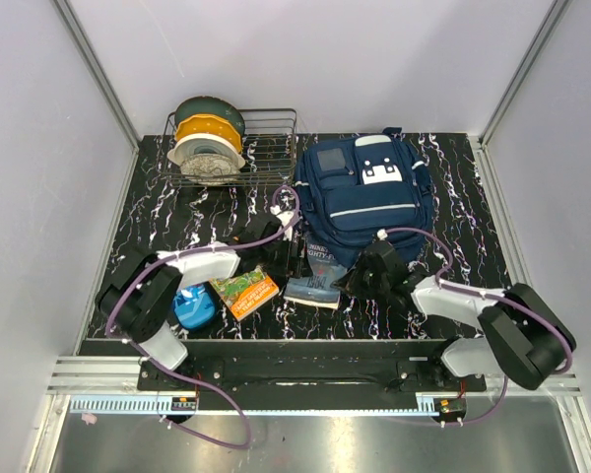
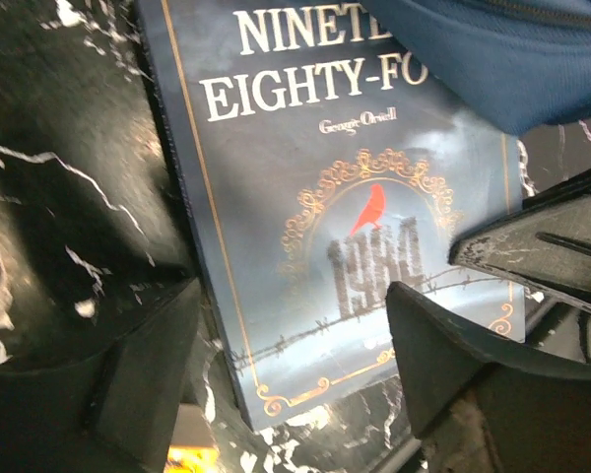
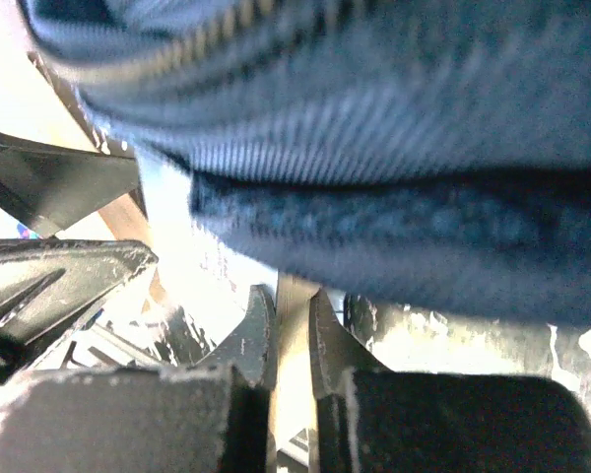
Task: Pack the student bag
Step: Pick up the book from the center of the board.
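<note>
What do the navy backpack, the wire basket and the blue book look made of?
Navy blue backpack: matte woven fabric, ribbed weave visible. Wire basket: thin metal rods, probably steel, slightly shiny. Blue Nineteen Eighty-Four book: paper cover, likely laminated, soft glare and gilt-look print.

The left arm (image 1: 202, 264) is reaching rightward from its base, forearm lying low, and the left gripper (image 1: 294, 254) is pointing downward with its jaws standing wide apart. The right arm (image 1: 453, 296) is stretching leftward toward the middle, wrist held low, and the right gripper (image 1: 366, 274) is pinching the edge of a book (image 2: 276, 197) between nearly closed fingers (image 3: 254, 335), near the left gripper
</note>
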Motion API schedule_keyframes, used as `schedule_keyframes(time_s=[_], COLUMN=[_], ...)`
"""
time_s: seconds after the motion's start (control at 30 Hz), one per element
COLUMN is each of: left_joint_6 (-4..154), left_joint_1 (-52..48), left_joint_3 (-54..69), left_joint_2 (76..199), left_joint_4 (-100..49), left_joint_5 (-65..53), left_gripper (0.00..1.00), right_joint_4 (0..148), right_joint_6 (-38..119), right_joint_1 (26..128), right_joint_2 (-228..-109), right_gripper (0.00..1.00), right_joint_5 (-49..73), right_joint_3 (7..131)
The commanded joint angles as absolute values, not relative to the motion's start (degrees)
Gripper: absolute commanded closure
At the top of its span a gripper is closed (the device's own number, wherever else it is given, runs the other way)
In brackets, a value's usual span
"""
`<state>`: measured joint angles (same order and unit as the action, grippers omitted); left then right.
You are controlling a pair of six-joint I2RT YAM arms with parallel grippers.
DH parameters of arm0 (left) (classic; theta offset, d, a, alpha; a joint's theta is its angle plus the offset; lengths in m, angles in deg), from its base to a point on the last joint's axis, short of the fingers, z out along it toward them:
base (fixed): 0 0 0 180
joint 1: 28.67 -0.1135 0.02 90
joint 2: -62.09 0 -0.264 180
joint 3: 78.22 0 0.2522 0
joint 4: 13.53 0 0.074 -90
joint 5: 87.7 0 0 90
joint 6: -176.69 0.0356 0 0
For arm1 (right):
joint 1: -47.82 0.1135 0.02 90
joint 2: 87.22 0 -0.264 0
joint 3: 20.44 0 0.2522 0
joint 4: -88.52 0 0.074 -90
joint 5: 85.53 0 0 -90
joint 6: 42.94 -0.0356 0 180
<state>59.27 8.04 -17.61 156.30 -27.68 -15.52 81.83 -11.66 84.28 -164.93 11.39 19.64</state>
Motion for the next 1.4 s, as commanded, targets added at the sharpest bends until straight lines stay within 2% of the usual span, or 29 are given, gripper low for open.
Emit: schedule_keyframes(time_s=[0.0, 0.07, 0.33, 0.6, 0.97, 1.13, 1.37], left_joint_6=[60.8, 61.5, 63.3, 63.8, 59.1, 58.1, 51.4], left_joint_1=[9.4, 9.0, 6.6, 4.5, -1.2, -1.4, -1.4], left_joint_3=[-16.0, -15.2, -13.1, -10.8, -11.7, -11.4, -13.2], left_joint_2=[147.5, 143.3, 132.2, 128.3, 126.8, 127.3, 130.1], left_joint_4=[-32.5, -35.4, -41.5, -44.9, -42.5, -40.6, -34.1], left_joint_5=[-12.9, -8.7, 0.9, 1.3, -11.0, -17.4, -26.0], left_gripper=[0.14, 0.01, 0.01, 0.01, 0.01, 0.01, 0.01], right_joint_4=[77.0, 76.3, 75.3, 70.5, 81.1, 78.5, 86.9], right_joint_6=[-8.9, -8.7, -9.7, -7.1, -10.0, -7.3, -6.6], right_joint_1=[85.6, 85.6, 85.6, 85.6, 85.6, 85.6, 85.5], right_joint_2=[-156.3, -153.8, -142.9, -135.6, -133.6, -132.4, -133.3], right_gripper=[1.00, 1.00, 1.00, 1.00, 1.00, 1.00, 1.00], right_joint_5=[13.0, 15.1, 28.7, 34.3, 41.3, 36.6, 29.4], right_joint_3=[22.9, 22.5, 20.9, 26.5, 26.3, 28.0, 25.3])
